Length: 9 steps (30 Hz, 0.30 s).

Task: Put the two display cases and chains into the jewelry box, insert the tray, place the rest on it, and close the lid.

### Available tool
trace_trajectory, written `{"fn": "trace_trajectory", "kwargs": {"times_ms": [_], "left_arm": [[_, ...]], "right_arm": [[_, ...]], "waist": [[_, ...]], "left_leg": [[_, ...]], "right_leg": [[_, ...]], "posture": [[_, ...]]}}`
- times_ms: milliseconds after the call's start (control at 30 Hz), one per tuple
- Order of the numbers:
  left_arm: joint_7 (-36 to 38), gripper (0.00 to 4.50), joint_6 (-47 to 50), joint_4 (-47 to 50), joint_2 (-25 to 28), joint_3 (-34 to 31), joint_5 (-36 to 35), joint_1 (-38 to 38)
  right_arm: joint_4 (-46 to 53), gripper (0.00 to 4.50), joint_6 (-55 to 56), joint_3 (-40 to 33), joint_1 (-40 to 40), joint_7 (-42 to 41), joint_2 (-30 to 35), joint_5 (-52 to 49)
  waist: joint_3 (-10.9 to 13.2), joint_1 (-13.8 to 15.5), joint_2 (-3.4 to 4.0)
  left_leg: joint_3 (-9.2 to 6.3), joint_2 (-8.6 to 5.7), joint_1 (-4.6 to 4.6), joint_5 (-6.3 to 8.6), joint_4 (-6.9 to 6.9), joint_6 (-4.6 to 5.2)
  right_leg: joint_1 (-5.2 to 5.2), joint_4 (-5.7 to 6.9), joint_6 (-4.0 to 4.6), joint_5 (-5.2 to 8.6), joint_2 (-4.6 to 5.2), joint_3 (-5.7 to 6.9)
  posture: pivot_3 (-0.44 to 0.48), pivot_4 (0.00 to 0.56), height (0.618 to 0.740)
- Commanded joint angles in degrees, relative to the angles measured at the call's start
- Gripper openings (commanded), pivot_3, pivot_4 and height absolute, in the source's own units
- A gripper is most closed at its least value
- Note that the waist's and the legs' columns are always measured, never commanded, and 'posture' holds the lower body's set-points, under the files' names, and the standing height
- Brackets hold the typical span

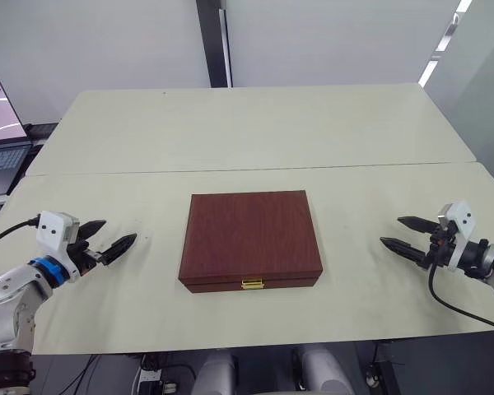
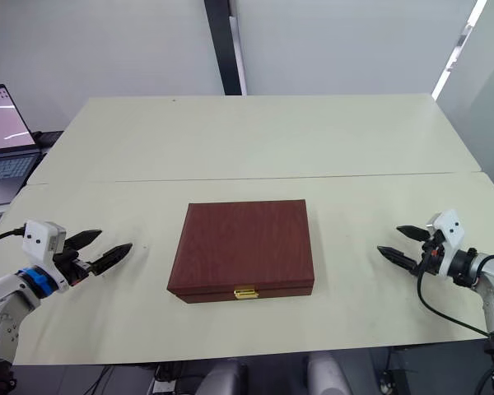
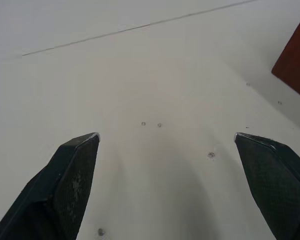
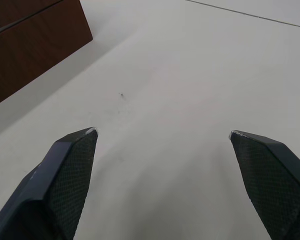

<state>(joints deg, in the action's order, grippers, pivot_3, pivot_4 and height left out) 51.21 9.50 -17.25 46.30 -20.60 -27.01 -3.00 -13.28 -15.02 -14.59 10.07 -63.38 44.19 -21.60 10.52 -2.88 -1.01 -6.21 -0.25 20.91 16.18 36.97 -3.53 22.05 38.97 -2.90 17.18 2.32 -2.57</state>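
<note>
- One jewelry box (image 1: 251, 237) is sitting on the table (image 1: 230, 123) with its lid (image 1: 249, 229) lying flat, clasp (image 1: 252, 284) facing the robot.
- Two grippers are flanking it, well apart from it: left gripper (image 1: 113, 239) and right gripper (image 1: 405, 234), both with fingers spread.
- Head views are showing a laptop (image 1: 0, 123) at the left.

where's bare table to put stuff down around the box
Bare table shows beyond the closed jewelry box, across the seam to the far edge. Bare strips also lie between the box and the open left gripper, and between the box and the open right gripper. The front strip by the clasp is narrowest.
</note>
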Motion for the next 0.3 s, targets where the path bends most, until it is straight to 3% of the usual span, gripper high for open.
{"fn": "trace_trajectory", "kwargs": {"times_ms": [33,300], "left_arm": [[2.3,4.48,-0.6,1.0,1.2,-1.3,0.2,0.0],[2.5,4.48,1.1,4.2,0.4,-2.4,-0.6,1.4]], "right_arm": [[0.6,4.50,1.1,-1.6,0.5,0.2,1.0,-0.8],[0.3,4.50,0.8,-1.2,1.6,0.2,1.1,-0.8]], "waist": [[0.0,0.0,0.00],[0.0,0.1,0.00]], "left_leg": [[-0.01,0.00,0.00,0.00,0.00,0.00],[0.00,0.00,0.01,0.00,0.01,0.00]], "right_leg": [[0.00,0.00,0.00,0.00,0.00,0.01],[0.00,0.00,0.00,0.00,0.03,-0.01]], "posture": [[0.000,0.150,0.740],[0.000,0.150,0.740]]}}
